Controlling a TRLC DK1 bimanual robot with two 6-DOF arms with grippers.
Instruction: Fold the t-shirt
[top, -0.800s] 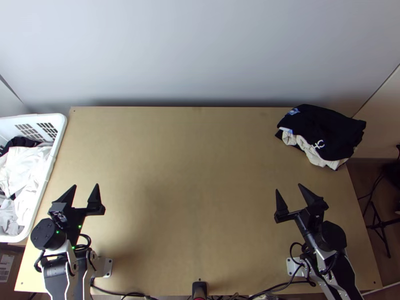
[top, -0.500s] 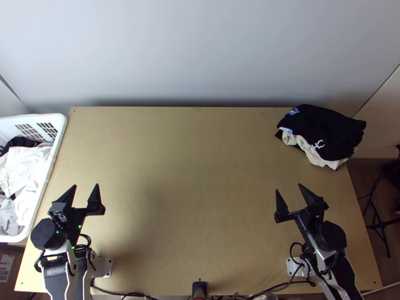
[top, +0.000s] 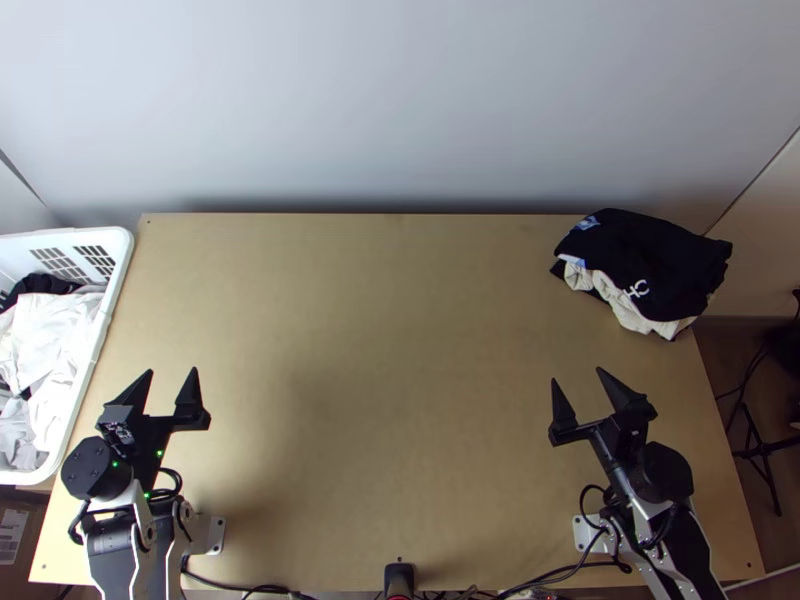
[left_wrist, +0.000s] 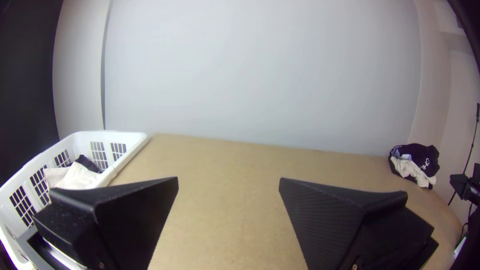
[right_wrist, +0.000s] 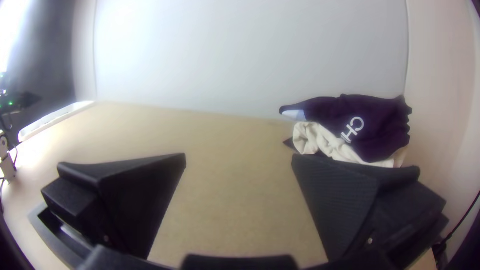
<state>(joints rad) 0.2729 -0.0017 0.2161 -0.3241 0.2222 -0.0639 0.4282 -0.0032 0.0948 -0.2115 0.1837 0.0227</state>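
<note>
Black jaws stand wide apart on both the left gripper (top: 172, 371) and the right gripper (top: 577, 374); white cloth (top: 45, 335) lies bunched in the slotted basket (top: 126, 250), and dark cloth (top: 650, 250) sits piled over cream cloth (top: 627, 310) at the far right corner of the table (top: 400, 350)

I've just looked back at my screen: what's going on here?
Nothing is being handled: the left gripper and right gripper are both open and empty over the near side of the table. A heap of dark and cream clothes lies near the far right corner; a white basket at the left holds more clothes. I can't tell which piece is the t-shirt.
</note>
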